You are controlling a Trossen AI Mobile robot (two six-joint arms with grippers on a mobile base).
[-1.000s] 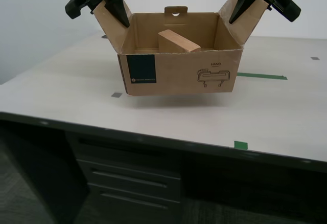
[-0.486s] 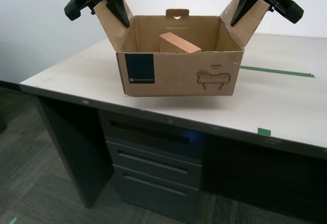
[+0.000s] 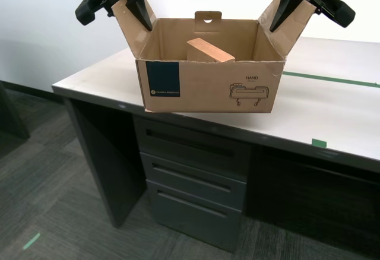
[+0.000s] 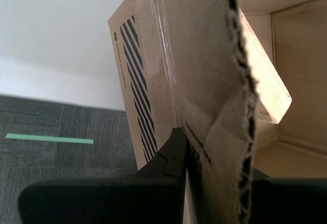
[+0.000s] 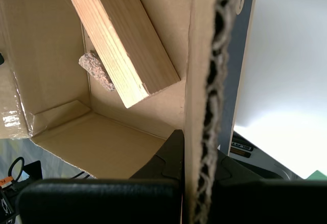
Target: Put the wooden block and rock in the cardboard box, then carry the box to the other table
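Observation:
The cardboard box [image 3: 208, 85] hangs in the air between both arms, in front of a desk's near edge. My first gripper [image 3: 295, 9] is shut on the flap [image 5: 202, 81] at the exterior view's right. My second gripper [image 3: 122, 12] is shut on the opposite flap [image 4: 204, 81]. Inside, the wooden block [image 3: 209, 50] leans tilted against the box's back wall. The small rough rock [image 5: 96, 70] lies beside the wooden block [image 5: 122, 40]; the box's front wall hides it in the exterior view. The other table just shows at the exterior view's left edge.
A smooth off-white desk [image 3: 332, 108] with green tape marks [image 3: 319, 143] stands behind the box, over dark grey drawers [image 3: 190, 183]. Dark carpet [image 3: 53, 195] with a green tape strip [image 4: 48, 139] lies below. A white wall is behind.
The whole scene has shifted: the camera has backed away from the desk, so more of the drawers and the floor shows. The box stays gripped by both flaps, level in the picture.

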